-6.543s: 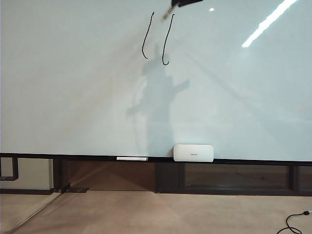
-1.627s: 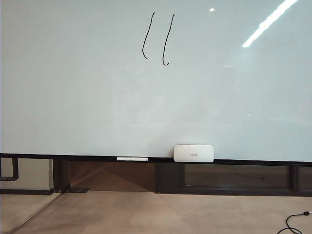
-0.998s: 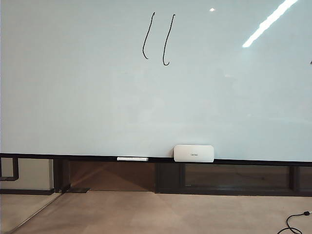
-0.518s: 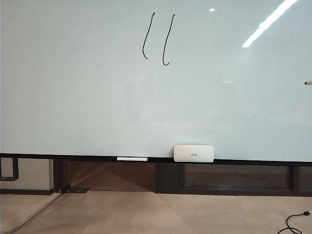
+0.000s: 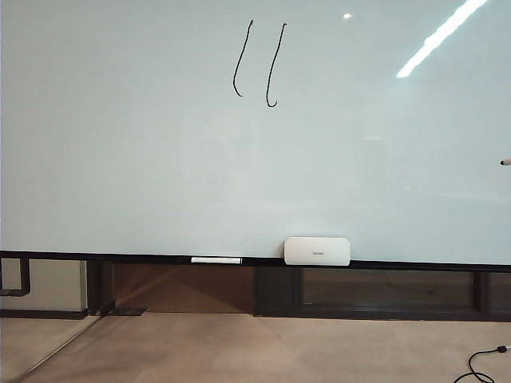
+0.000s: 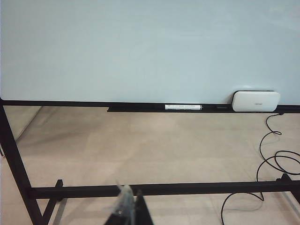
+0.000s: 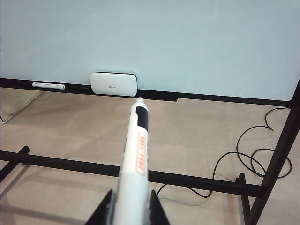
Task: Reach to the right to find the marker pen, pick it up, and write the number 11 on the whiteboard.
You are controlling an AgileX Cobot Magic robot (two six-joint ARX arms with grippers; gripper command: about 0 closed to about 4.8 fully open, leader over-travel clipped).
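The whiteboard [image 5: 160,175] fills the exterior view, and the number 11 [image 5: 242,57] stands near its top as two black hooked strokes. My right gripper [image 7: 131,192] is shut on the marker pen [image 7: 136,159], a white barrel with an orange label and a dark band, pointing toward the board's bottom rail. In the exterior view only the pen's tip [image 5: 505,162] pokes in at the right edge, and neither gripper shows there. My left gripper [image 6: 131,206] hangs low over the floor with its fingers together, holding nothing.
A white stick with black ends [image 5: 216,260] lies on the rail, with a white rounded box [image 5: 317,250] to its right. Black stand bars [image 6: 154,189] cross the floor below. Black cables [image 7: 253,154] loop on the floor at the right.
The pen and gripper have left the top of the board by the second stroke. Over the last second the pen's tip has sunk along the right edge of the exterior view.
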